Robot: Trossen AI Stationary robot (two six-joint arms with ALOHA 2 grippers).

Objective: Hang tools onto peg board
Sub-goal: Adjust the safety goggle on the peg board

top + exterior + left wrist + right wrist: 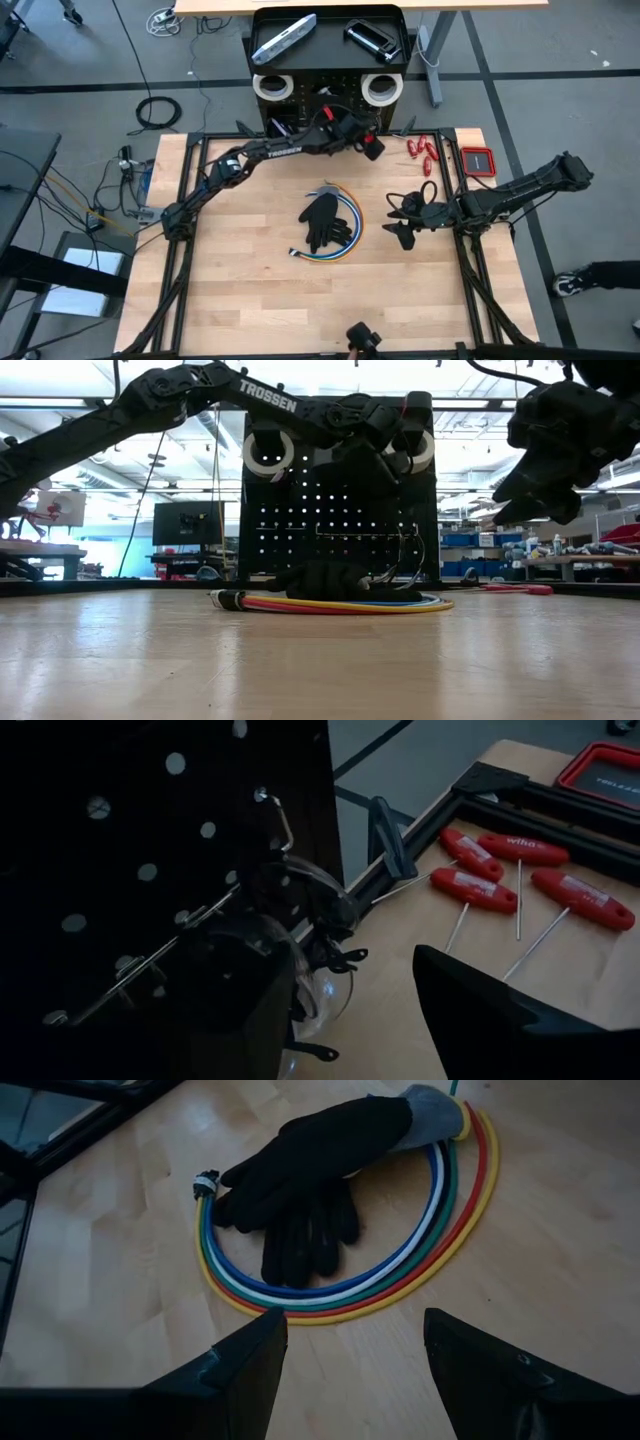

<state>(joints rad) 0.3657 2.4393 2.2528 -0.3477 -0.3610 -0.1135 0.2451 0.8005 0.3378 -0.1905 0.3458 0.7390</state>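
Note:
The black peg board (330,95) stands at the table's far edge. Its top tray holds a silver-grey bar (284,38) and a black clamp (372,38), and two white tape rolls (270,86) hang on its front. My left gripper (335,960) is open and reaches up to the board's face (120,840). Clear safety glasses (305,915) hang below a metal hook (278,815), close to one finger (235,1005). Several red-handled tools (520,880) lie on the table beside the board. My right gripper (355,1330) is open above the table's right part, pointing at black gloves (310,1170) that lie on coiled coloured cables (440,1230). My left gripper has the safety glasses' lens (320,985) right beside one dark finger, which comes at the board slanting down from the near side. I cannot tell whether that finger touches the lens. The other finger (500,1010) stands clear of them over the table.
A red case (478,160) sits at the table's far right corner. Black frame rails (185,200) run along the table's left and right sides. Bare wood lies along the near half of the table (320,300).

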